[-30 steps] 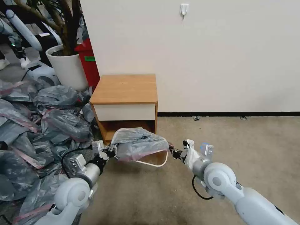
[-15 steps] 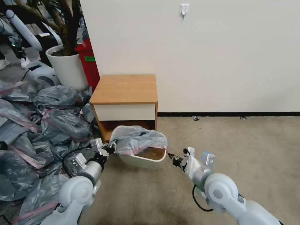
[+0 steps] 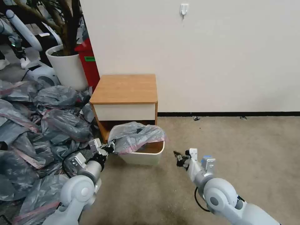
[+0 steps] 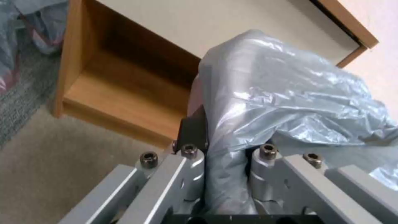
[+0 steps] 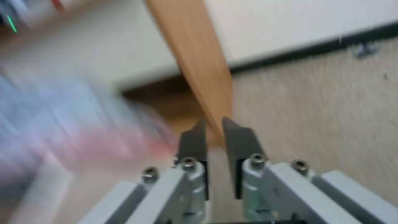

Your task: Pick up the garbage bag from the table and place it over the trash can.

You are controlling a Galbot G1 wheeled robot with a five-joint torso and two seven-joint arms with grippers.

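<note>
From the head, one garbage bag lay draped over the far and left rim of one cream trash can on the floor before the table, beside a heap of grey bags, a white planter and a red bin; no writing was legible. From the left wrist, the left hand pinched the bag's plastic. From the right wrist, the right hand held nothing, its fingers slightly parted, clear of the can.

Both arms are pale grey with round joints; black cables loop near the wrists, and silver screws sit above dark, perhaps rubber, fingers.
</note>
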